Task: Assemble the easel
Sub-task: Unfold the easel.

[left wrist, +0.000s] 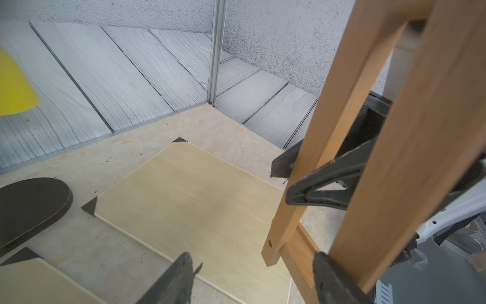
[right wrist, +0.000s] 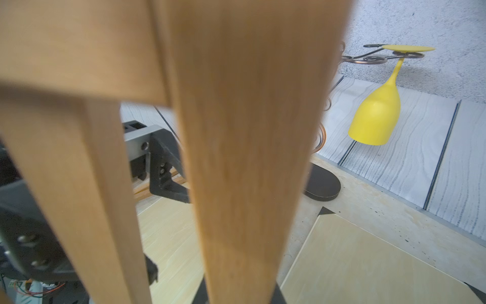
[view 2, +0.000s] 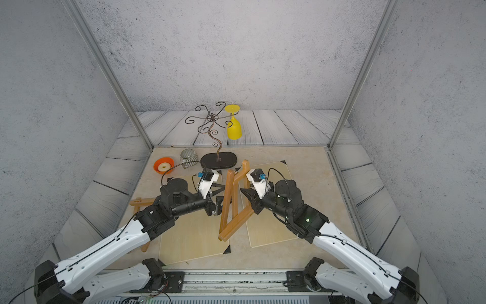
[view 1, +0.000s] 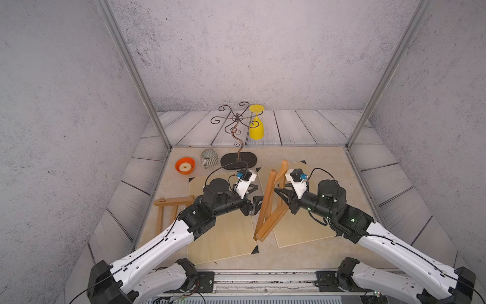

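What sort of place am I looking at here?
Probably a robot test booth, not a home: two robot arms fixed to a rail, bare grey walls between metal posts, and staged props such as an easel frame and a yellow glass.

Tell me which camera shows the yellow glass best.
The right wrist view: the yellow glass hangs upside down from the rack, large and whole. In both top views the glass is small; the left wrist view catches only its edge.

wooden easel frame point(view 1: 265, 202) standing tilted at centre, foot perhaps grounded, second wooden piece point(view 1: 173, 202) flat at left
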`<state>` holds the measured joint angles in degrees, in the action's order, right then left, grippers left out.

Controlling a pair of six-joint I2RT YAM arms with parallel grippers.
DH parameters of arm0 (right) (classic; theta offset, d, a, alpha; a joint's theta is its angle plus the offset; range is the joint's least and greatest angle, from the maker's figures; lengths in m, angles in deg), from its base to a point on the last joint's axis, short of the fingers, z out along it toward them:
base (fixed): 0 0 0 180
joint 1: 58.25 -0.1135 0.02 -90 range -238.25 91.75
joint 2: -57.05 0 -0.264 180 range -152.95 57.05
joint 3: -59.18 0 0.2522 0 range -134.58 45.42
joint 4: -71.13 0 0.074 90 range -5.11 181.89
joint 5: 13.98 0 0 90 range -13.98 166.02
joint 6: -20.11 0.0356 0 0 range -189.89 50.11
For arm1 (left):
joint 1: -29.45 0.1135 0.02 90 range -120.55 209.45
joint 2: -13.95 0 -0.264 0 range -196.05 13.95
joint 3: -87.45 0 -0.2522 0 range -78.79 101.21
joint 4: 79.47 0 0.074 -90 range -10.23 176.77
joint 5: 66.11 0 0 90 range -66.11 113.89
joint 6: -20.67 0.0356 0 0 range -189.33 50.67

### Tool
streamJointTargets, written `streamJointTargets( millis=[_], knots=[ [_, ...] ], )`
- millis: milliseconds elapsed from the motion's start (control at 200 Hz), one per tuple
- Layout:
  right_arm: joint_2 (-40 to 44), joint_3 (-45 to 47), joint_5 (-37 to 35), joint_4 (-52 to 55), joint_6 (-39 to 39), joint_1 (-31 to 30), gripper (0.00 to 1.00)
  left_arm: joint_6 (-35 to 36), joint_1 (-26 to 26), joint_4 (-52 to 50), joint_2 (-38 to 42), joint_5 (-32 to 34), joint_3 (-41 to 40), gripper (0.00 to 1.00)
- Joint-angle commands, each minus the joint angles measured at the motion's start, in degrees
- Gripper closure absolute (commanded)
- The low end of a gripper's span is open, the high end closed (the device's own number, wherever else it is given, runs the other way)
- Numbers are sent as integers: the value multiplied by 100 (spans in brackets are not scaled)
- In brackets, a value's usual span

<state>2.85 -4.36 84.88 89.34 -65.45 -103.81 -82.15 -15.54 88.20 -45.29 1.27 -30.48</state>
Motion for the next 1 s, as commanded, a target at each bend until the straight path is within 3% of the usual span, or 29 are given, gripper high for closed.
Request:
streamJointTargets(
  millis=[0, 155, 355, 565, 736, 996],
  knots=[
    [55, -187, -131, -247, 51, 12, 100, 139, -60, 295, 7, -670, 167, 26],
    [159, -102, -287, -247, 48, 12, 100, 429, -55, 182, 308, -492, 41, 26],
    [186, -152, -156, -157, -43, 23, 100, 633, -62, 227, 566, -944, -102, 27],
    [38, -463, 193, 233, -258, 46, 100, 718, -58, 222, 316, -1591, 66, 30],
    [-48, -549, 211, 355, -278, 56, 100, 721, -58, 430, 248, -1741, 126, 31],
    [-213, -726, 1169, 469, -198, 55, 100, 615, -71, 888, 2, -1832, 185, 31]
  ],
)
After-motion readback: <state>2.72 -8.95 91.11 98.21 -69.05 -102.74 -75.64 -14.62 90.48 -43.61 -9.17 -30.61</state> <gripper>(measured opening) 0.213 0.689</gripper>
